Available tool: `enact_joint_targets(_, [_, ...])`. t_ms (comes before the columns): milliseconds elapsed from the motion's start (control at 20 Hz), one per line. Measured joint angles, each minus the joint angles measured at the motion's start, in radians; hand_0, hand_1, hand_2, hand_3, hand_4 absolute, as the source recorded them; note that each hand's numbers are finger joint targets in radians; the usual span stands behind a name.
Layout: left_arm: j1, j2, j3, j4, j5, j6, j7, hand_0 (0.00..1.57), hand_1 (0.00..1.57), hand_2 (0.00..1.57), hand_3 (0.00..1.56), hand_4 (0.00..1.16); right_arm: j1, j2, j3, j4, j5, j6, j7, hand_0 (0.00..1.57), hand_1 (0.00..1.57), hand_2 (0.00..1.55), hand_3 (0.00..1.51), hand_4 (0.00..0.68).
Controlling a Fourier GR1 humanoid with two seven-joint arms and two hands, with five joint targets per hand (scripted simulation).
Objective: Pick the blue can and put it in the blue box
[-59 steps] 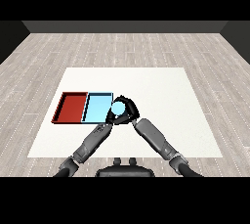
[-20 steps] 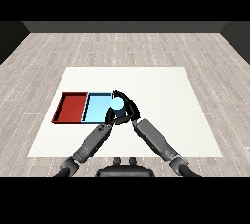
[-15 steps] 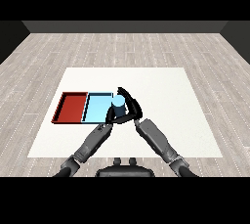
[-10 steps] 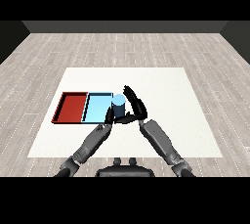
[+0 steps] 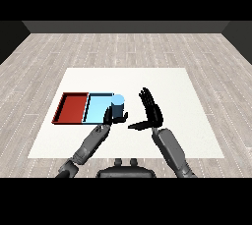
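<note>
Nearest, two grey forearms reach in over the white worktop [image 5: 162,79]. The left hand [image 5: 111,115] curls round the blue can [image 5: 117,106], which stands upright at the near right corner of the blue box [image 5: 98,107]. Just right of it, the right hand [image 5: 149,111] is spread, fingers straight, touching nothing. The red tray [image 5: 73,108] adjoins the box's left side. Beyond lies pale plank floor [image 5: 123,49], then a dark wall [image 5: 126,26].
</note>
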Motion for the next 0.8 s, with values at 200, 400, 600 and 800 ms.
enact_joint_targets(200, [-0.019,0.039,0.038,0.011,-0.011,-0.020,0.028,1.57,1.57,1.57,1.49,1.14,0.088,-0.054,-0.087,-0.093,-0.055,0.036,-0.016,0.00,0.00,0.00,0.00,0.000])
enact_joint_targets(400, [-0.046,0.079,0.093,0.075,-0.019,-0.039,0.030,1.57,1.57,1.57,1.49,1.15,0.160,-0.093,-0.163,-0.143,-0.082,0.060,-0.037,0.00,0.00,0.00,0.00,0.000])
enact_joint_targets(600, [-0.045,0.149,0.151,0.109,-0.016,-0.050,0.067,1.57,1.57,1.57,1.50,1.11,0.216,-0.115,-0.213,-0.153,-0.090,0.077,-0.057,0.00,0.00,0.00,0.00,0.000])
enact_joint_targets(800, [-0.102,0.206,0.223,0.234,-0.001,-0.073,0.119,1.57,1.57,1.57,1.51,1.09,0.204,-0.114,-0.238,-0.141,-0.087,0.064,-0.042,0.00,0.00,0.00,0.00,0.000])
